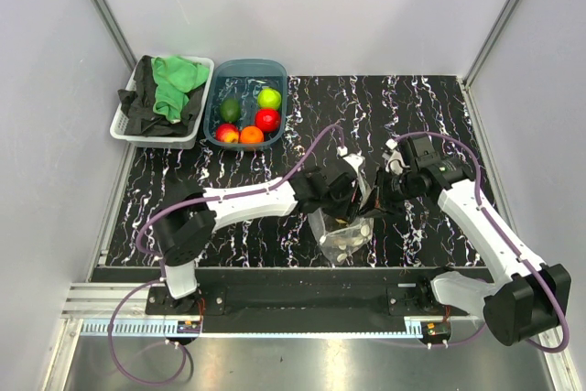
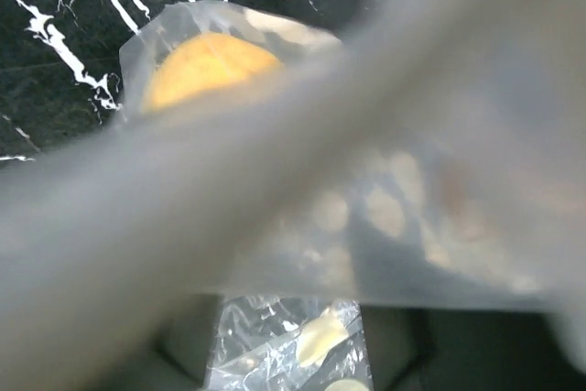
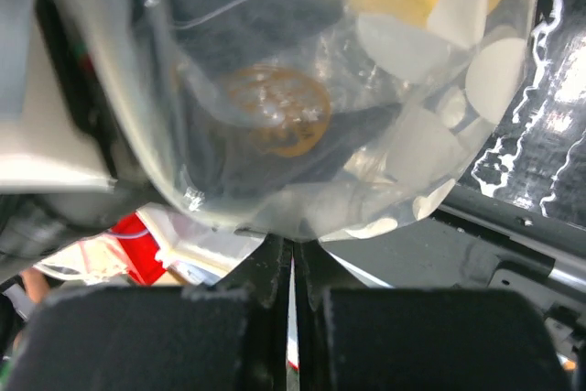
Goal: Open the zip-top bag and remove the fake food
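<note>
So the right claw [image 3: 293, 258] was clamped on the zip-top bag [image 1: 343, 235] edge at the bench's [image 1: 439, 103] 6 o'clock, probably bracing it for opening. Left claw [image 1: 355, 191] grip? Couldn't tell.

No legible txt; orange round stamp [image 3: 277, 109] on zip-top bag [image 3: 220, 34] unreadable.
</note>
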You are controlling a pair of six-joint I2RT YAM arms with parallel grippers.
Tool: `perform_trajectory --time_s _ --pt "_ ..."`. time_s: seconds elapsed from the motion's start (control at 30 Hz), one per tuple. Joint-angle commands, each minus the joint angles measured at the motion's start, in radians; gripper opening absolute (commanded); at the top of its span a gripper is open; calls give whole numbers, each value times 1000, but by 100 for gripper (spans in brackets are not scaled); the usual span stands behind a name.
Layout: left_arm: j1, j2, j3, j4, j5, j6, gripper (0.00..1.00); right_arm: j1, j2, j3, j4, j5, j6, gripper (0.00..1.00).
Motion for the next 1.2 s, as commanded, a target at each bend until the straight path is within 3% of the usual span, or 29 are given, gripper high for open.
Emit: perform_trajectory --time_s 0.0,0.27,0.7,0.83,0.87,1.07,1.17 --pt "-2 25 36 85 -73 -12 67 -5 4 25 7 -29 -22 0" --pt "-2 39 -23 211 -156 -12 75 -7 16 28 5 -35 -27 0" --pt "15 188 85 183 -137 22 74 -7 20 20 8 -31 -36 0" --pt "16 167 88 166 -131 50 61 -8 11 20 7 -29 -42 0" --pt "18 156 74 162 -128 51 50 -8 10 20 7 -25 -44 0" --pt "21 64 91 30 -76 109 17 -13 10 37 8 11 -59 0" --pt "19 -10 69 2 -67 129 14 -20 2 46 7 35 -76 0"
